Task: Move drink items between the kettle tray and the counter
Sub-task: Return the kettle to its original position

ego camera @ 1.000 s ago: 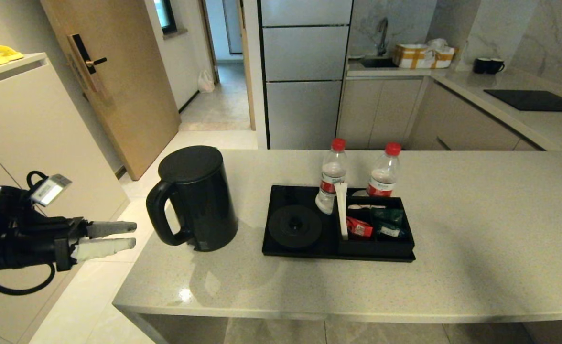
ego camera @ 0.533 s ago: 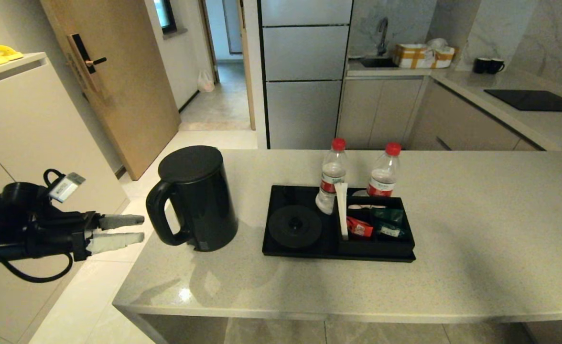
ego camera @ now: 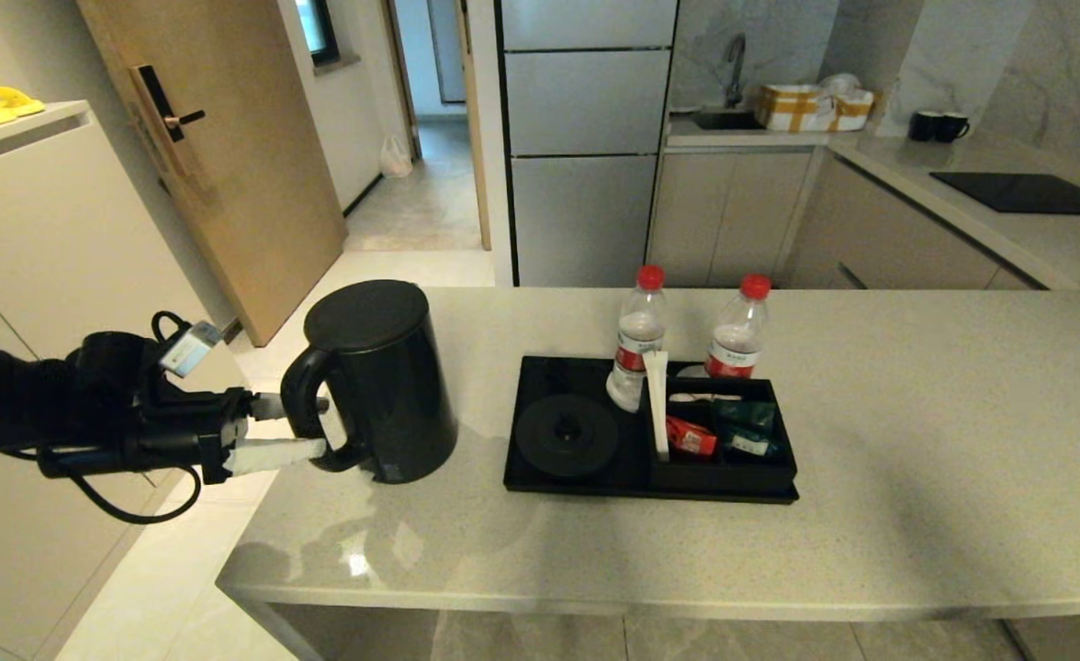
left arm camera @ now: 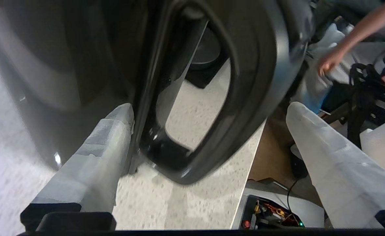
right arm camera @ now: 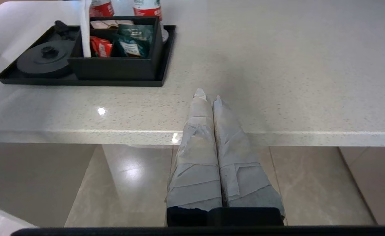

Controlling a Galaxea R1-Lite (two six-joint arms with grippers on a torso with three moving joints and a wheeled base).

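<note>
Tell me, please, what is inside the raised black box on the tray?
The box holds a red sachet, dark green sachets and a pale packet. Anything beneath them is hidden.

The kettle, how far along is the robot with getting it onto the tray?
Nothing placed yet: the kettle stands on the counter, the base disc on the tray bare. In hand: the open left gripper straddles the handle. Left: closing, lifting, setting down. The right gripper is parked.

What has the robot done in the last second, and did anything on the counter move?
The left gripper travelled toward the kettle and now straddles its handle, fingers open, one on each side; nothing is gripped yet. The kettle, both bottles and the tray stayed put. The right gripper sits shut near the counter edge.
</note>
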